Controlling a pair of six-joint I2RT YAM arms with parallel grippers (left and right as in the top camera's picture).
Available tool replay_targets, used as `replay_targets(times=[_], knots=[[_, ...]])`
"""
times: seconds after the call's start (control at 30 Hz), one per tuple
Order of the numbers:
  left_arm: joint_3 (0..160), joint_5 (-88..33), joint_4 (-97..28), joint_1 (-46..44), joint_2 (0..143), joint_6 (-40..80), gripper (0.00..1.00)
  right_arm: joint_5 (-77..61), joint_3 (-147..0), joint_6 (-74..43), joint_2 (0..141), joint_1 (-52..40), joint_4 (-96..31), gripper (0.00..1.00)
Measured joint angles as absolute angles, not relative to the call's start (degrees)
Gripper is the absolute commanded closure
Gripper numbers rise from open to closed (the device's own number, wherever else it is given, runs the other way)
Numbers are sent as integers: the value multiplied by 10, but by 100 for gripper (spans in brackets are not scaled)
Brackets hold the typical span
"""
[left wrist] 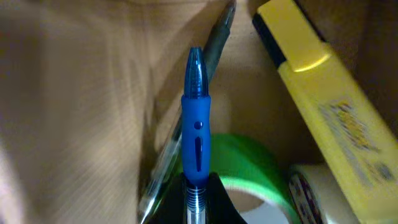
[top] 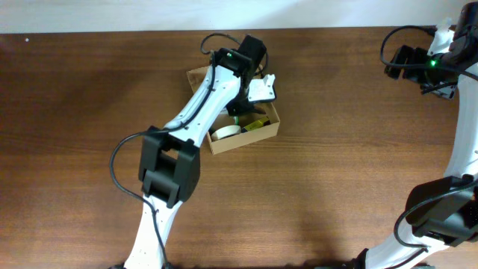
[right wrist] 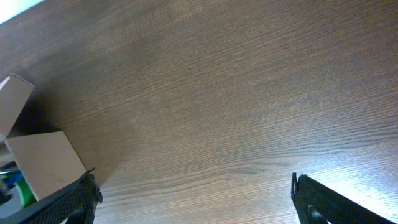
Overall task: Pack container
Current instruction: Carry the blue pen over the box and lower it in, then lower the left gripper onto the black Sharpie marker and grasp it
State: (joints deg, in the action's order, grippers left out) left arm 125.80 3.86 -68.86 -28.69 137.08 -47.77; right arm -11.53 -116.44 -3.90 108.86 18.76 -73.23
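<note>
I see the small tan-brown cardboard box [top: 250,139] near the far edge of the brown wooden table [top: 75,112], about midway along. My left end effector [left wrist: 198,200] is inside it, clenched on a blue plastic pen [left wrist: 195,118]. My right end effector [right wrist: 193,199] is released, fingers wide, by the far right corner

Dark brown wooden surface [top: 351,187]; a blue plastic pen [left wrist: 196,124], yellow highlighter marker [left wrist: 323,106] and green tape roll [left wrist: 249,165] close together
</note>
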Motion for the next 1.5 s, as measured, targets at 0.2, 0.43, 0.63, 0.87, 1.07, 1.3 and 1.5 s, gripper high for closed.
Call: replay_targets(times=[0.2,0.43,0.63,0.87,1.07,1.3,1.5], knots=[[1258,41,-682,-282,1378,-444,61,-115,-1164,-39,1089,188,-732,1],[1257,45,-684,-274,1334,-406,39,-115,-1164,-39,1089,188,-732,1],[1257,45,-691,-258,1182,-366,41,-116,-1164,-39,1089,188,-732,1],[1193,54,-627,-154,963,-296,44,-115,-1164,-39,1089,188,-732,1],[939,43,-511,-3,820,-202,45,-115,-1164,-39,1089,188,-732,1],[732,20,-490,36,815,-125,48,-115,-1164,-39,1089,188,-732,1],[712,3,-496,36,863,-86,59,-116,-1164,-39,1089,188,-732,1]])
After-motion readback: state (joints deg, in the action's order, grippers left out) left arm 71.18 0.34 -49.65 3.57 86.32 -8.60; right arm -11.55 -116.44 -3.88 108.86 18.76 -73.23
